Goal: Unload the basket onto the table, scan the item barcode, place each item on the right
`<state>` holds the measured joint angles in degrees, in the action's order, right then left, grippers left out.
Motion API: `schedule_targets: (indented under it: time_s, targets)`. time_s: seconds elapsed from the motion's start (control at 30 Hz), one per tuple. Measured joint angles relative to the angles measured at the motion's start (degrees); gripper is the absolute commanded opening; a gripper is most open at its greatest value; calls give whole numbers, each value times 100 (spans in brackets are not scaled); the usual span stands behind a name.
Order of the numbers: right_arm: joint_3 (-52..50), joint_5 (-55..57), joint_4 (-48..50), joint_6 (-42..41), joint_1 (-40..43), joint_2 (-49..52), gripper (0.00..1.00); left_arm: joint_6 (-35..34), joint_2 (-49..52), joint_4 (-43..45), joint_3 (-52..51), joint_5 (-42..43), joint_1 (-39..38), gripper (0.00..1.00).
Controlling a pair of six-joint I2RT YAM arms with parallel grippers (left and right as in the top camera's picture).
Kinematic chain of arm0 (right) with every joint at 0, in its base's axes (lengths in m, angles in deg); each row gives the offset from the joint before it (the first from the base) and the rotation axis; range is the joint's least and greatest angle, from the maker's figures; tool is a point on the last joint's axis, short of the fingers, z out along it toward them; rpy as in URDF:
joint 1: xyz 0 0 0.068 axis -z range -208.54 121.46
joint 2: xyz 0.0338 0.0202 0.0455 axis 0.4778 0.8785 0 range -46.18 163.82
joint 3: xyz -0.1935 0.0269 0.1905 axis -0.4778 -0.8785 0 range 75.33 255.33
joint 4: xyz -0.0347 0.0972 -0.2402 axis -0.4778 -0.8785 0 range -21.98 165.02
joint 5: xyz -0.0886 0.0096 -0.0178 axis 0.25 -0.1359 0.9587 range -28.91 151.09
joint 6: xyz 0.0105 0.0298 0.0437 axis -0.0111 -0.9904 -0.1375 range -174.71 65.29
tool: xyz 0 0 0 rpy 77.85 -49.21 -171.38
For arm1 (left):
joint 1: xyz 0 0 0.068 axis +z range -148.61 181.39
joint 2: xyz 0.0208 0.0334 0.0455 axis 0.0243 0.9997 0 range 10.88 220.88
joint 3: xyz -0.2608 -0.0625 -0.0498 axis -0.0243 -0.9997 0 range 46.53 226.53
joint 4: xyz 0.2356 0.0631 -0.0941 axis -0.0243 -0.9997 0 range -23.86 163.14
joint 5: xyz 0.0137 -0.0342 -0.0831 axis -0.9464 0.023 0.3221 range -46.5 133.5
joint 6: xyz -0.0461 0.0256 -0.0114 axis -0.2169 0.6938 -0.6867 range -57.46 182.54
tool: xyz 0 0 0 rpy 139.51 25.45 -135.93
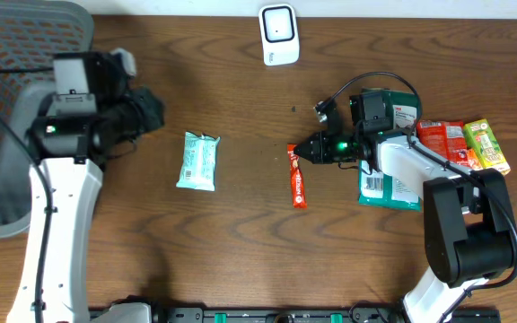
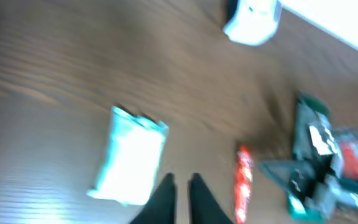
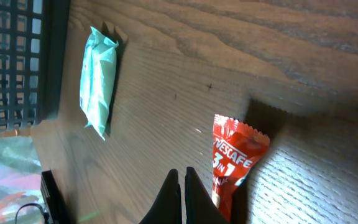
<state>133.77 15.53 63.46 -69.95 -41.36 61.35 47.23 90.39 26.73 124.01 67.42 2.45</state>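
Black fingers of the right gripper [image 3: 180, 180] stand pressed together with nothing between them. Their tips sit low over the bench [image 1: 240, 242], just beside the red Nescafe sachet [image 3: 234, 163], at the end of it nearer the scanner. The sachet lies flat near the middle of the bench. The left gripper [image 2: 180, 186] is likewise drawn together on nothing, hovering over the left side, with the mint-green packet [image 2: 129, 163] lying flat just ahead of its tips. The views do not settle which of the two is the item to scan, though the sachet lies closer to a gripper. Farther out, the white barcode scanner [image 1: 278, 34] stands at the far edge, well apart from both. A dark green pack [image 1: 386, 190] lies under the right arm. Right of it are red snack packs [image 1: 441, 136] and a green juice carton [image 1: 487, 144].

The step in hand looks like the pick-up. Joined fingers cannot take a flat sachet, so the jaws would need to part, straddle its narrow width near one crimped end, settle onto the wood and only then close. Thin foil will likely flop and slide, so a grip at the end would leave the printed faces uncovered. Which face carries the barcode cannot be seen, so the sachet may need turning before it is held squarely to the scanner's window.
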Motion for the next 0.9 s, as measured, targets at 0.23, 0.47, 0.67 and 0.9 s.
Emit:
schedule_targets:
  time_s: [0.23,0.47,0.67,0.9]
  targets:
    - [0,-15,7,48,0,0,1,-2,378,-74,-800,619,-1110,24]
    - [0,-31,7,87,0,0,1,-109,643,339,-874,782,-1639,8]
    - [0,-33,7,103,0,0,1,15,1429,629,-874,1357,-2271,7]
    - [0,-35,-13,109,0,0,1,173,2479,1318,-879,2262,-2721,7]
